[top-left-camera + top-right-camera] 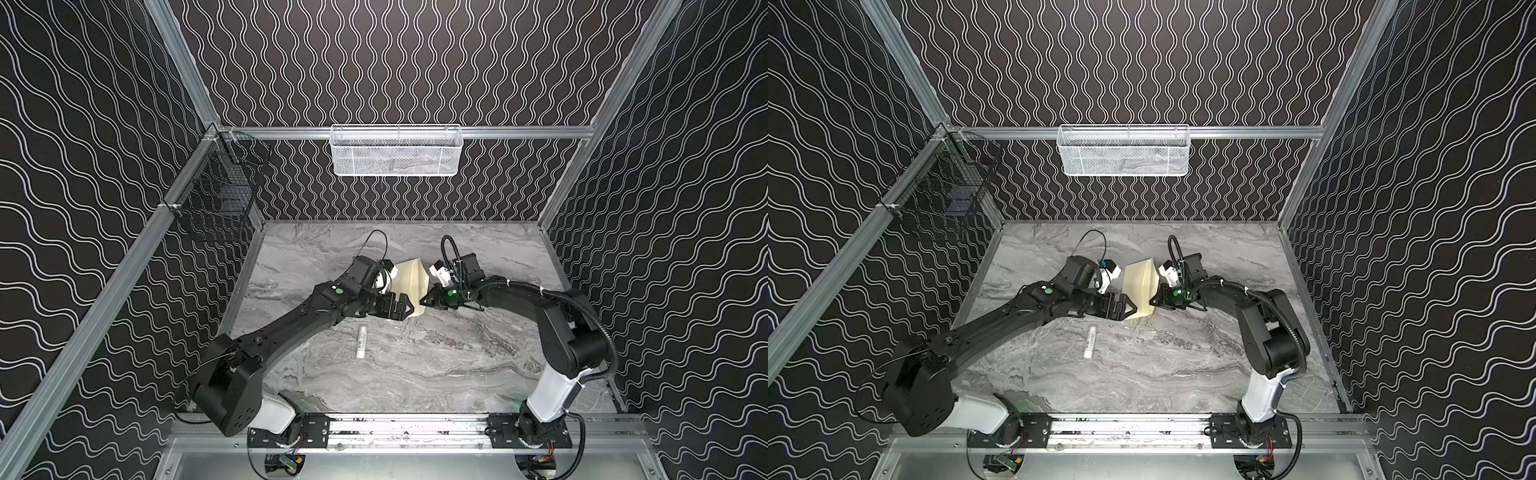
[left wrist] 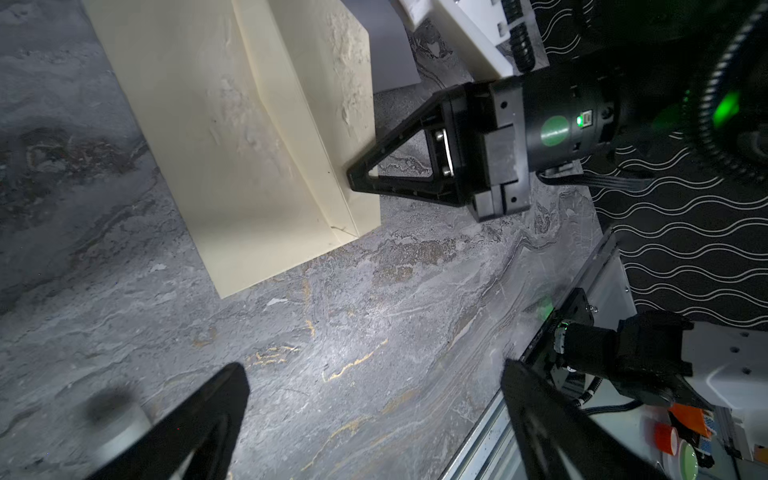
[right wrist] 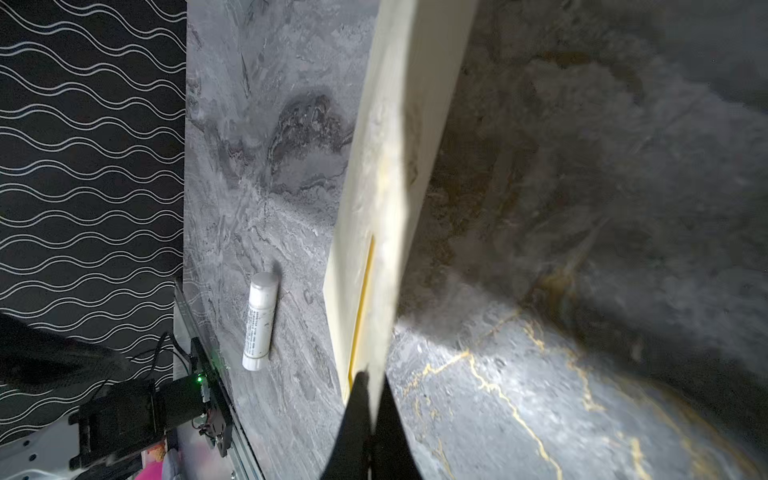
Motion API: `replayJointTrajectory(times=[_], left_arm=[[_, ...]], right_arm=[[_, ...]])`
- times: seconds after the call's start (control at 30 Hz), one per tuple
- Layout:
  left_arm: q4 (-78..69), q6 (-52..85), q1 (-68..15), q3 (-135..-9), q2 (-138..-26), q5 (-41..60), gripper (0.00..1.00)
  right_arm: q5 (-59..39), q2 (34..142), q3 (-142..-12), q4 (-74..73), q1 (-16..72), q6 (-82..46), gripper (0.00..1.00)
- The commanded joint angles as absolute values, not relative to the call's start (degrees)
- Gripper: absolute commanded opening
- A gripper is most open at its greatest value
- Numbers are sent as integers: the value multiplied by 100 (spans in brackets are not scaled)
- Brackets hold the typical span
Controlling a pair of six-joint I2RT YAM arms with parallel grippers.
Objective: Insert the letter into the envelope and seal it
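The envelope [image 1: 411, 282] [image 1: 1140, 286] lies near the middle of the table [image 1: 457, 365], a little toward 12 o'clock in both top views, cream-coloured and with its long side running roughly from 12 to 6. In the left wrist view [image 2: 216, 145] a folded panel lies across its face. A plain pale sheet, apparently the letter [image 2: 390, 50], shows past one of its edges. Whether it sits inside or under the envelope cannot be told.

At the envelope's 4 o'clock edge the right gripper [image 1: 424, 300] [image 1: 1152, 300] [image 2: 353, 174] is pinched closed on the paper. The right wrist view [image 3: 368, 382] shows both fingers clamped on that edge [image 3: 386, 166], which looks raised off the table.

At its 7 o'clock corner the left gripper [image 1: 409, 307] [image 1: 1133, 307] [image 2: 374, 370] hovers just beside the envelope, jaws spread wide and holding nothing.

Further out at 7 o'clock a white glue stick [image 1: 362, 342] [image 1: 1090, 342] [image 3: 259, 320] lies on the table, apart from both grippers.

At 12 o'clock a white mesh basket [image 1: 395, 151] hangs on the back rail, and at 10 o'clock a black wire basket [image 1: 216, 187] hangs on the side rail.
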State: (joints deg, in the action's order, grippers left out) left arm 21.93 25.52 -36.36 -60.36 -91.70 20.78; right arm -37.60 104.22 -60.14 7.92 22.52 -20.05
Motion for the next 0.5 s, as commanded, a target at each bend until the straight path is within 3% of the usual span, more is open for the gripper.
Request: replayJointTrajectory(times=[0.0,0.47], left_arm=[[1943,2555,-3612,-5997,-9169,2149,99],[1854,2611,-3614,-5931,-9228,2127,99]], right_arm=[[-3909,10598,-6126,906,2215,-1881,0],[-4070,11165,-6337,820,2206,-1897,0]])
